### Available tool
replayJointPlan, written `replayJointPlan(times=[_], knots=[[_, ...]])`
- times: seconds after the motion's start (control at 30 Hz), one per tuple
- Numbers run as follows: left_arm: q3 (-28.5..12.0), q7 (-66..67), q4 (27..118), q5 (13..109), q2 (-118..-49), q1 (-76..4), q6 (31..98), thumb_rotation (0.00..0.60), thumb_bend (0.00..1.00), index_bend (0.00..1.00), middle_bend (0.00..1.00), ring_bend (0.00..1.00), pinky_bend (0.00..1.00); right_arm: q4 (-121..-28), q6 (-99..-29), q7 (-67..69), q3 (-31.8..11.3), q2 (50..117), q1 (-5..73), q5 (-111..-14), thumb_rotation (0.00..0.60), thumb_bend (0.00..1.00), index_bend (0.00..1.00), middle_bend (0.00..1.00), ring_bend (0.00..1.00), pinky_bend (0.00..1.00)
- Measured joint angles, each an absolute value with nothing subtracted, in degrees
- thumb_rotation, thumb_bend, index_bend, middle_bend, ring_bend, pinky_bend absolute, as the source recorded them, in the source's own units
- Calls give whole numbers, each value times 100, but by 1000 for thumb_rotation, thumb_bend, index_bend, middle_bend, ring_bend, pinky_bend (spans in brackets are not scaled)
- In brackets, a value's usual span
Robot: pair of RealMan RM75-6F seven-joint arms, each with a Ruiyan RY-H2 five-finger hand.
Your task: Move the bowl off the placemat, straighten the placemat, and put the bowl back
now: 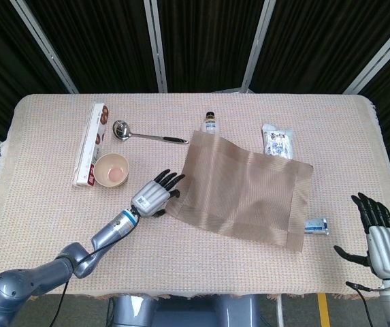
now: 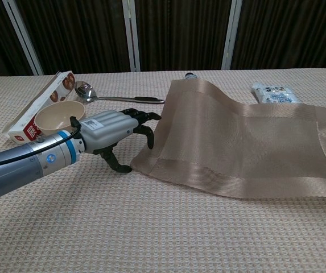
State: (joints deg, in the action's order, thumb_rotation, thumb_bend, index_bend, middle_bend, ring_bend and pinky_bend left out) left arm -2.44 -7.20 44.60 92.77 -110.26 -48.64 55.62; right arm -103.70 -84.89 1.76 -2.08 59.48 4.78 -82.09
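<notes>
Brown mat (image 1: 242, 193) lies crooked on the bench (image 1: 45, 218), its far corner propped on a bottle (image 1: 209, 123). The bowl (image 1: 111, 169) sits off it. My left hand (image 1: 155, 196), empty and spread, touches the mat's edge. I should pinch there and turn slowly. My right hand (image 1: 380, 238) waits open.

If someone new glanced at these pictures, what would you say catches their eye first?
Most striking is the brown placemat lying askew in the middle of the table, its far corner propped up on a small bottle. The left hand reaches its fingers to the mat's near-left corner, while the bowl sits off the mat beside a long box. The right hand hovers open over the table's near-right corner.
</notes>
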Motion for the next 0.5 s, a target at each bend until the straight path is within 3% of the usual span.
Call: replayJointPlan(times=[0.5], knots=[[-267, -583, 4829, 9251, -10793, -4947, 5627, 600, 216, 367, 0, 0, 0, -10390, -8498, 163, -241, 5939, 437, -8265, 600, 0, 0, 0, 0, 0]])
